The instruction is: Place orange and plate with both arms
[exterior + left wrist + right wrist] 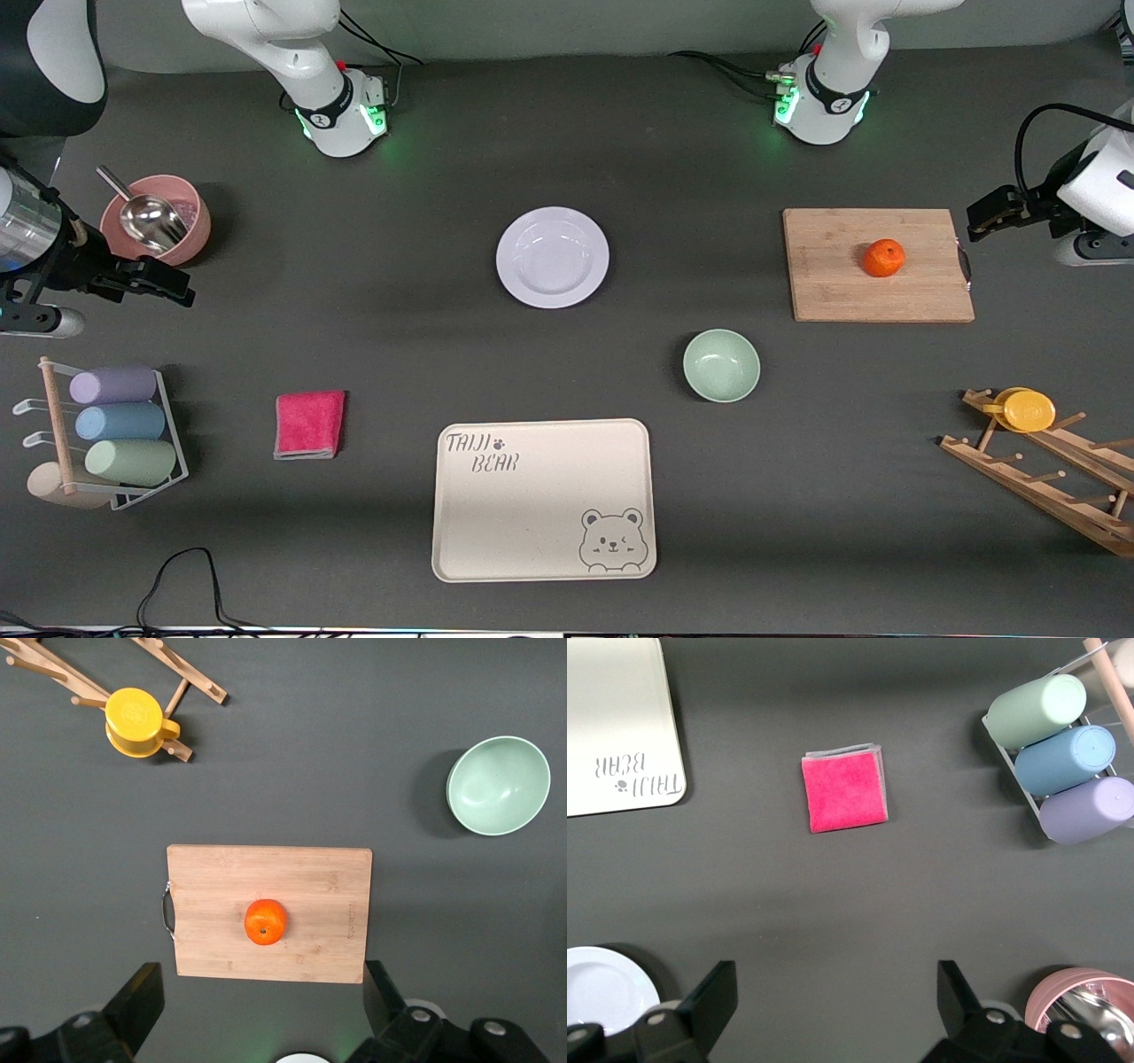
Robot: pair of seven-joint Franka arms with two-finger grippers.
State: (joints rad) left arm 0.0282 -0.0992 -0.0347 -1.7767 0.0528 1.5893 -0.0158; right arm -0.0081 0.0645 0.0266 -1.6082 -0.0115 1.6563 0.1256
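The orange [883,258] sits on a wooden cutting board [833,279] toward the left arm's end of the table; it also shows in the left wrist view [265,922]. The pale lavender plate [552,257] lies empty mid-table, farther from the front camera than the bear tray [542,501]; its edge shows in the right wrist view [602,988]. My left gripper [988,217] [261,992] is open and empty, up in the air by the board's end. My right gripper [164,282] [834,979] is open and empty, over bare table beside the pink bowl [190,232].
A mint-green bowl [721,365] stands between board and tray. A pink cloth [309,424] and a rack of pastel cups [115,434] lie toward the right arm's end. The pink bowl holds a metal scoop. A wooden rack with a yellow cup [1028,410] is near the board.
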